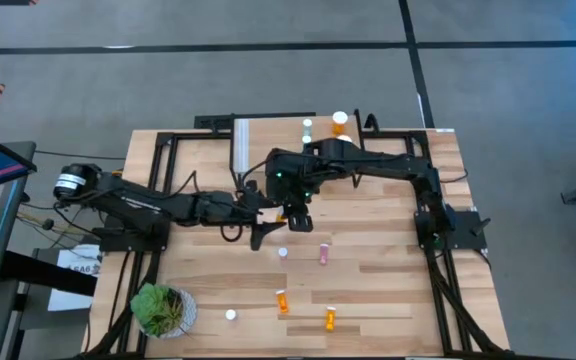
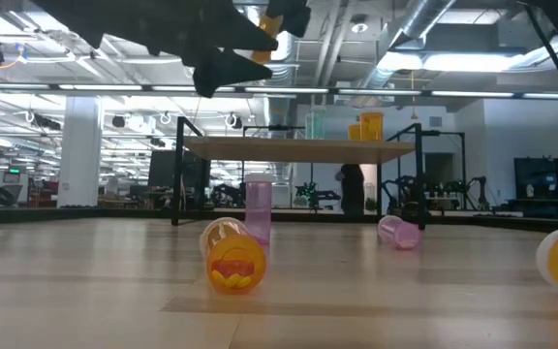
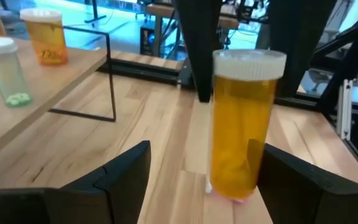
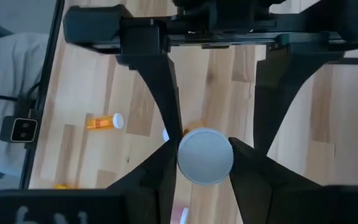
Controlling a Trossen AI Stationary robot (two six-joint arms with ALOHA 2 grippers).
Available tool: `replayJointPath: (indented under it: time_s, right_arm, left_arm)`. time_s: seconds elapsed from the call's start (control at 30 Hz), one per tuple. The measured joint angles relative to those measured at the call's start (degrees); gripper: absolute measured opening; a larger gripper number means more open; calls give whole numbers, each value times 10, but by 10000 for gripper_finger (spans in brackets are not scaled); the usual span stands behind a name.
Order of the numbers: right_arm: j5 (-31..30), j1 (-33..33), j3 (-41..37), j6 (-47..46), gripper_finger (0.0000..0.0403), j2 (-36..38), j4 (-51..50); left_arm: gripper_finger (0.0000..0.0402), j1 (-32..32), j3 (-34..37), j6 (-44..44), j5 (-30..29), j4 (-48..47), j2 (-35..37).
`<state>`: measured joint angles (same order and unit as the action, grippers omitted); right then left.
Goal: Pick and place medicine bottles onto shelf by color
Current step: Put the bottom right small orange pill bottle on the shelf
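Gripping an orange medicine bottle (image 4: 205,155) by its white cap, the right gripper (image 4: 204,163) hangs at table centre with the bottle upright between the spread, non-contacting fingers of the left gripper (image 3: 194,180). Risk: an early release would probably drop or tip the bottle; the crowded arms could collide. The shelf (image 1: 268,135) lies toward 12 o'clock, carrying two orange bottles (image 1: 340,122) and two pale ones (image 1: 308,127). Loose bottles (image 1: 282,300) lie toward 6 o'clock, a potted plant (image 1: 160,308) toward 8 o'clock.

Robotics lab, exposed ceiling ducts (image 2: 356,39), other robot rigs (image 2: 424,189) behind
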<state>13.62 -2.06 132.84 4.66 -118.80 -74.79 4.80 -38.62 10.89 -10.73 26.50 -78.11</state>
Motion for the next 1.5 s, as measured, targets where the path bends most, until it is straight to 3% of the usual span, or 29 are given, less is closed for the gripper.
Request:
replayJointPath:
  time_s: [0.23,0.73,0.83,1.03,1.2,1.5]
  right_arm:
    - [0,0,0,-2,150,0,-7]
    - [0,-2,0,-17,159,0,1]
    - [0,-2,0,-29,167,0,0]
    - [1,-2,0,-45,187,0,-19]
    - [2,-2,1,-56,209,3,-49]
    - [-9,10,-2,-62,236,74,-60]
  left_arm:
    - [232,0,-14,-7,3,-1,-7]
    - [58,0,-14,-30,44,1,-7]
    - [55,0,-14,-32,49,-3,-7]
    - [87,0,-14,-32,50,-2,-7]
    - [82,0,-14,-37,52,-2,-7]
    - [79,0,-14,-34,89,-4,-2]
